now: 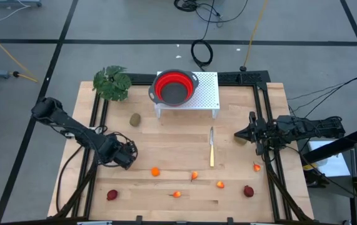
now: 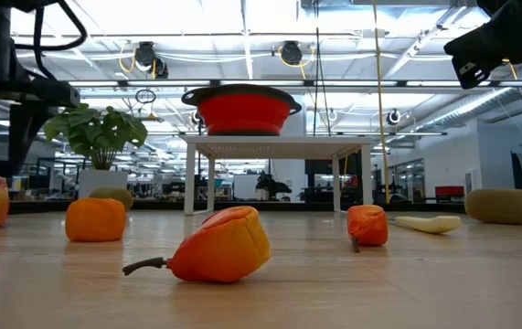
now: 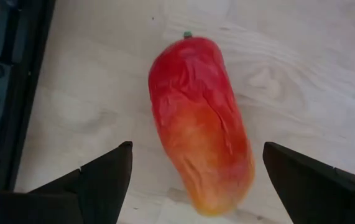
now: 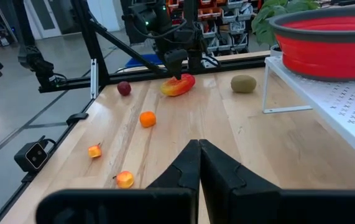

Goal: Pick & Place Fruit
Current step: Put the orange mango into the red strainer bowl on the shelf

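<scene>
Fruit all on the table, none seen in the red bowl, though its inside is only partly readable. Left gripper, well left-front of the bowl, jaws wide astride the red-yellow oblong fruit, not gripping. Small orange pieces front of the bowl. Right gripper, right of the bowl, fingers together, empty. High view hides the oblong fruit.
</scene>
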You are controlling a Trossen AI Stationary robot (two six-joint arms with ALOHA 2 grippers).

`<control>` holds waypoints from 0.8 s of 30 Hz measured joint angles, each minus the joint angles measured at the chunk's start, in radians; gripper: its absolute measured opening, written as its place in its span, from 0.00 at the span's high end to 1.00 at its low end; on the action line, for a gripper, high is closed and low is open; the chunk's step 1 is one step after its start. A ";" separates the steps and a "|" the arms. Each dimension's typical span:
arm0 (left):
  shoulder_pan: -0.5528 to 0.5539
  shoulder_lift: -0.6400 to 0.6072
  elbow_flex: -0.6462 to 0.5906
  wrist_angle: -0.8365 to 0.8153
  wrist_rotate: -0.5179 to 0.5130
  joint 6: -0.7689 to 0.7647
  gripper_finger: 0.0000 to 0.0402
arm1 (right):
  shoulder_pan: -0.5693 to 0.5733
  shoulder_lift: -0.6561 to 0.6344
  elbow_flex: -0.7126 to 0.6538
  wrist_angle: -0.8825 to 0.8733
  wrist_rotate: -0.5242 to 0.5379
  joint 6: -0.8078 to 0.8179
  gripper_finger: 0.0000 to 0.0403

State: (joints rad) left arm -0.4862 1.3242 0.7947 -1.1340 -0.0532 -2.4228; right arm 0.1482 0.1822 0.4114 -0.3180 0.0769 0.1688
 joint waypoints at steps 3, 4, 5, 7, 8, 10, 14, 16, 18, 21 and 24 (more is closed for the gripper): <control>0.011 0.000 -0.018 0.034 0.000 0.001 0.11 | 0.000 0.000 0.000 0.000 0.000 0.001 1.00; 0.011 0.000 -0.023 0.041 0.000 0.001 0.11 | 0.000 0.000 0.000 0.000 0.000 0.001 1.00; 0.011 0.000 -0.028 0.043 0.000 0.001 0.11 | 0.000 0.000 0.000 0.000 0.000 0.002 1.00; 0.011 0.000 -0.040 0.049 0.001 0.001 0.11 | 0.000 0.000 0.000 0.000 0.000 0.002 1.00; 0.010 0.000 -0.047 0.058 0.001 0.001 0.11 | 0.000 0.000 0.000 0.000 0.000 0.002 1.00; 0.014 -0.001 -0.068 0.095 0.002 0.001 0.11 | 0.000 0.000 0.000 0.000 0.000 0.002 1.00; 0.022 -0.001 -0.118 0.203 0.002 0.001 0.11 | 0.000 0.000 0.000 0.000 0.000 0.002 1.00; 0.023 -0.001 -0.144 0.256 0.002 0.001 0.11 | 0.000 0.000 0.000 0.001 0.000 0.002 1.00; 0.023 -0.001 -0.164 0.288 0.003 0.002 0.11 | 0.000 0.000 0.000 0.001 0.000 0.002 1.00; 0.023 -0.001 -0.175 0.296 0.003 0.001 0.11 | 0.000 0.000 0.000 0.001 0.000 0.002 1.00; 0.023 -0.001 -0.176 0.295 0.002 0.002 0.11 | 0.000 0.000 0.000 0.004 0.000 0.002 1.00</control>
State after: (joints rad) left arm -0.4629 1.3235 0.6189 -0.8393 -0.0509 -2.4210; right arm 0.1484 0.1822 0.4114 -0.3142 0.0772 0.1703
